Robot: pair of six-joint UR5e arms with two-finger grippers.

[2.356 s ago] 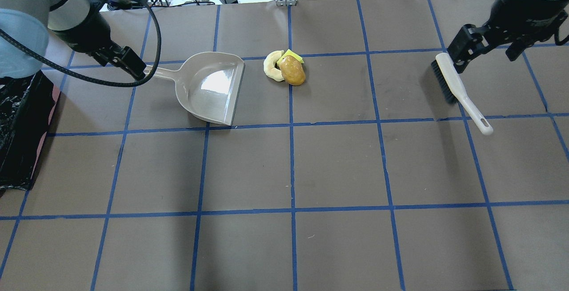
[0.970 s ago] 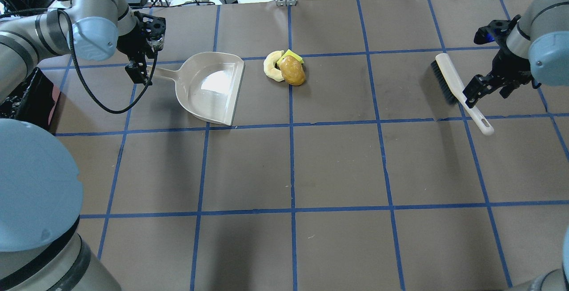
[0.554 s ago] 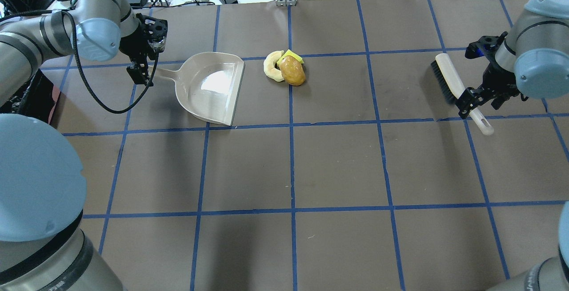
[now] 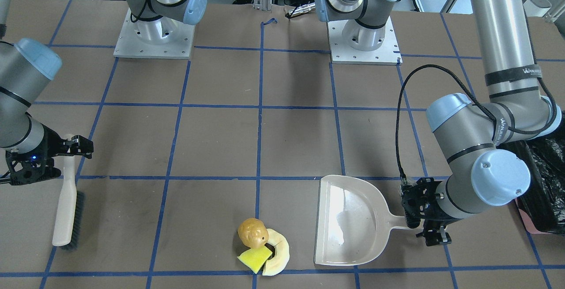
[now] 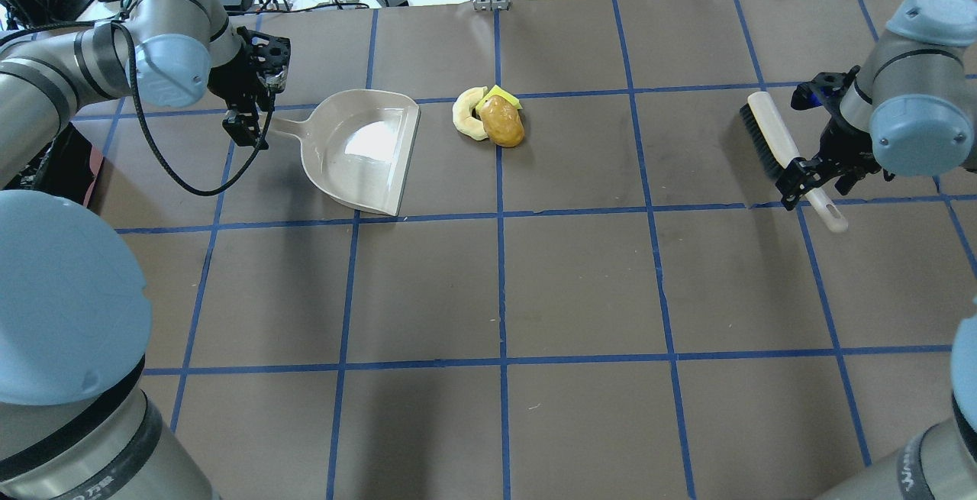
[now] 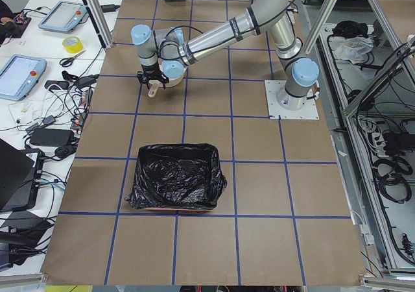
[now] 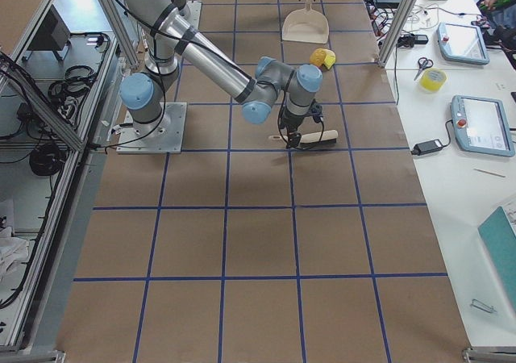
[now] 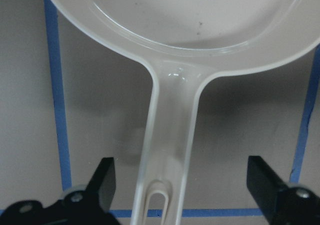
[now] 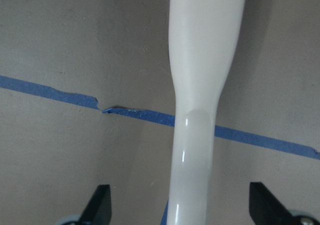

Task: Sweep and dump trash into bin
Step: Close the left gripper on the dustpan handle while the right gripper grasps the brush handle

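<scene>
I find the left gripper [image 8: 182,182] spread wide, its 2 fingers astride the dustpan [image 5: 366,149] handle without touching it. The right gripper [image 9: 182,207] likewise straddles the brush [image 5: 771,133] handle, released. The 3 trash pieces, potato-like lump [image 5: 502,120], sponge wedge [image 5: 504,94] and crescent slice [image 5: 464,113], lie clustered near the dustpan's mouth. The bin [image 6: 175,150] stands well apart.

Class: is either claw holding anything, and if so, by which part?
Nothing is gripped. The left claw stands open astride the dustpan handle; the right claw stands open astride the brush handle.
</scene>
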